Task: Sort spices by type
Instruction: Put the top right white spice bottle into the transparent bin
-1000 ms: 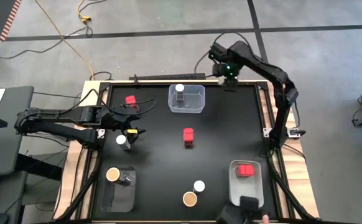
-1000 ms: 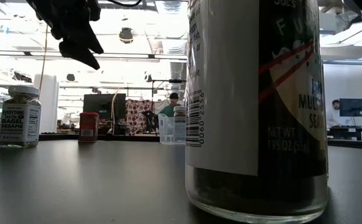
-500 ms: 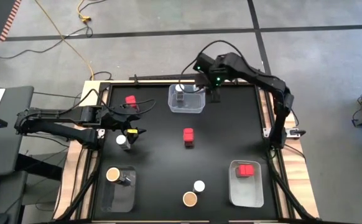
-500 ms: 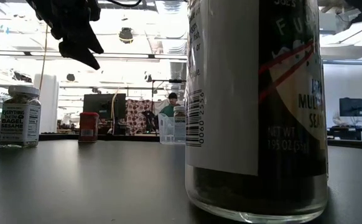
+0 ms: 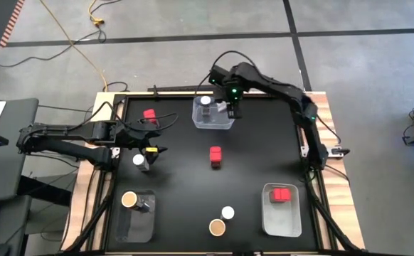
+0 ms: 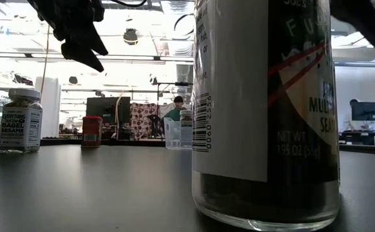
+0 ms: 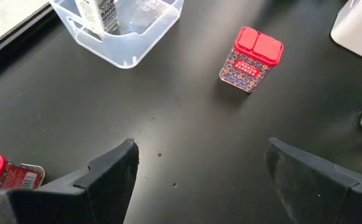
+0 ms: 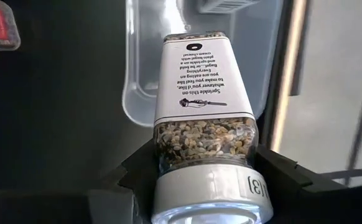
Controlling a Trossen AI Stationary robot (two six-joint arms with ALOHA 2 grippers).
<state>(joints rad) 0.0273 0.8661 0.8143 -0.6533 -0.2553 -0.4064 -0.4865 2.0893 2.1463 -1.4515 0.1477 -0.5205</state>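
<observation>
Two arms reach over the black table point(image 5: 257, 156). At its far edge, the right gripper point(image 5: 231, 108) hangs over the clear rectangular plastic bin point(image 5: 213, 124) there, its fingers point(image 8: 280, 171) clamped on a clear seed-filled jar with a round white lid point(image 8: 203, 149); that bin already holds another white-lidded jar point(image 5: 205, 105). The left gripper point(image 5: 149, 151) hovers near the left edge, fingers point(image 7: 109, 174) spread wide and holding nothing, just beside a white-lidded jar point(image 5: 139, 161) standing on the table.

One red boxy spice tin point(image 5: 149, 114) lies near the far left corner. Another red boxy tin point(image 5: 215, 156) stands upright about mid-table, well apart from both grippers. One more red tin sits in the whitish bin point(image 5: 282, 220) at the near right corner. A tan-lidded jar point(image 5: 129, 199) stands in the clear bin point(image 5: 139, 229) by the near left corner, with a dark item beside it that I cannot make out. Close to the near edge, a white-lidded jar point(image 5: 227, 212) and a tan-lidded jar point(image 5: 217, 227) stand just beside each other on the open table.
</observation>
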